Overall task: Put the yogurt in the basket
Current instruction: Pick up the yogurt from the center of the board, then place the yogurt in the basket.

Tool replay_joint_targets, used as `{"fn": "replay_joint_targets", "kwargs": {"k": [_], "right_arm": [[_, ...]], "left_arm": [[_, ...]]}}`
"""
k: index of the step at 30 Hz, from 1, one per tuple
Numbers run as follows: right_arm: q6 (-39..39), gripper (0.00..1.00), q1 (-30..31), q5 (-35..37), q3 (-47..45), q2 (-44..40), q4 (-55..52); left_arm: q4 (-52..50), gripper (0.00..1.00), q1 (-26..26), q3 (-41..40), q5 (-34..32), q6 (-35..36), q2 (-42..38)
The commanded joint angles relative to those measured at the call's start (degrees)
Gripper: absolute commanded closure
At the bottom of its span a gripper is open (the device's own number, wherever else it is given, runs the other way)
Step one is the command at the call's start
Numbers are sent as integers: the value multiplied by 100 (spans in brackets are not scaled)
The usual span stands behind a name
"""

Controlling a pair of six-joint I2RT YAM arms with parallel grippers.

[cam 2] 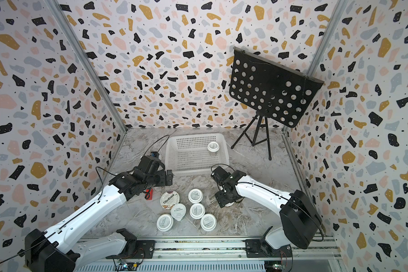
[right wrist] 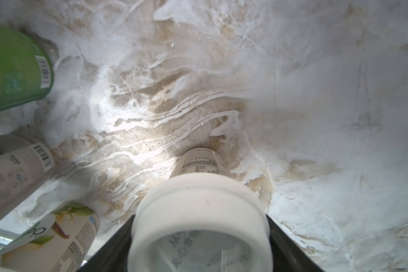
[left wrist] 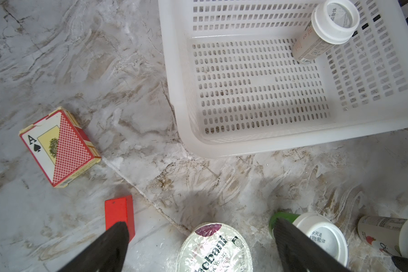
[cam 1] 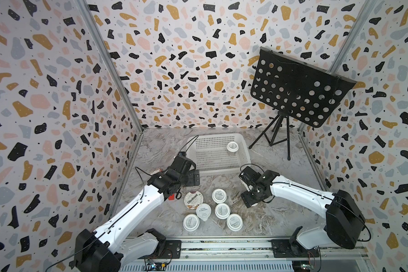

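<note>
White basket, floor largely open, holds one yogurt cup at its far right wall. Six cups cluster on marble, one lid reading "Chobani". Left gripper gapes empty; right gripper clasps a seventh cup.

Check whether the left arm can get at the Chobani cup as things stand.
Probably yes: the left gripper is open right by the Chobani cup, nothing over its lid, though a neighbouring cup crowds one side.
</note>
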Motion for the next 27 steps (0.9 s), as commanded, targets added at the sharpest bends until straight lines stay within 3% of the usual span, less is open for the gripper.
{"fn": "replay_joint_targets", "kwargs": {"k": [1,12,27], "right_arm": [[-81,24,-48,150,358,-218,-364],[-577,23,-453,328,1968,25,-1053],[-1184,23,-1022,106,4771,2085,-1048]], "left_arm": [[52,0,-4,183,-91,63,-71],[37,0,-5,315,-82,138,-84],[38,0,66,543,-90,213,150]]}}
